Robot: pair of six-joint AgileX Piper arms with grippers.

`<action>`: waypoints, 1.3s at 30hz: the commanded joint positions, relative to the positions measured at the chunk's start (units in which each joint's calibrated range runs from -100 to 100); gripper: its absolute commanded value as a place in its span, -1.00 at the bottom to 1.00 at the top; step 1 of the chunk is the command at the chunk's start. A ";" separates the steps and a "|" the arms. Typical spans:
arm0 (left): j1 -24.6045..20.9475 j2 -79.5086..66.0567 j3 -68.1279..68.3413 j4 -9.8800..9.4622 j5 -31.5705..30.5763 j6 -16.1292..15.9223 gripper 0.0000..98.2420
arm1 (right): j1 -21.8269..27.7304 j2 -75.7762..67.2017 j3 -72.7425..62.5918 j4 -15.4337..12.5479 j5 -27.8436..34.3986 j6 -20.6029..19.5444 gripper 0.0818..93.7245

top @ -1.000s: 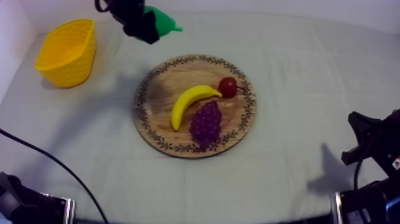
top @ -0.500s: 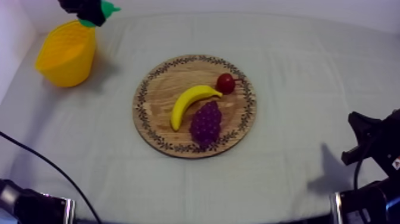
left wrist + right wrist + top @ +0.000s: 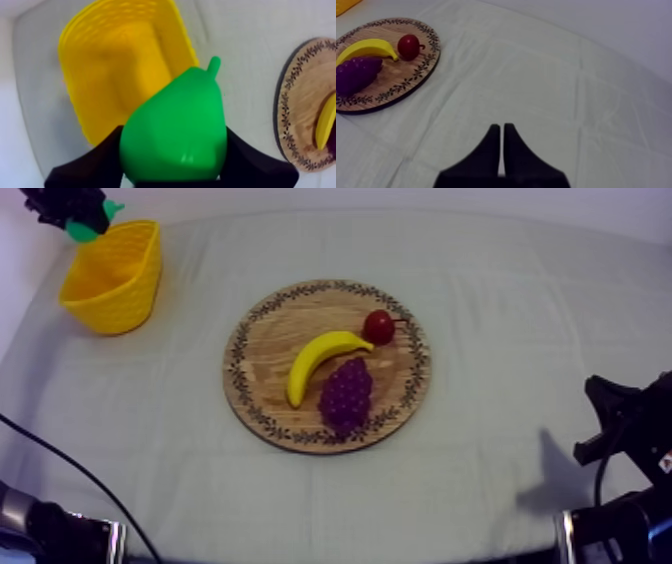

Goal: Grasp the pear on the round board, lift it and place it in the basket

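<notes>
Now the left gripper (image 3: 72, 210) is clamped across the belly of the pear (image 3: 90, 229), holding it aloft at the table's far left corner. The pear hangs by the far rim of the yellow basket (image 3: 128, 296), stem pointing back toward the wooden board (image 3: 262, 373). Half a second ago it hung further right along the far edge. The right gripper (image 3: 502, 134), fingers together and empty, sits well away

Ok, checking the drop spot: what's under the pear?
The yellow basket, its visible inside bare; the pear, in the left gripper, covers part of its rim and the cloth beside.
</notes>
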 commanded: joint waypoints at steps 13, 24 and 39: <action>-3.01 4.52 -1.16 2.57 -1.01 1.88 0.04 | 0.00 -0.04 -0.05 -0.01 0.04 -0.01 -0.99; -3.99 18.28 -6.53 3.35 -5.93 1.70 0.01 | 0.00 -0.04 -0.05 -0.01 0.04 -0.01 -0.99; -3.53 31.14 -15.34 0.59 -6.16 3.60 0.88 | 0.00 -0.04 -0.05 -0.01 0.04 -0.01 -0.99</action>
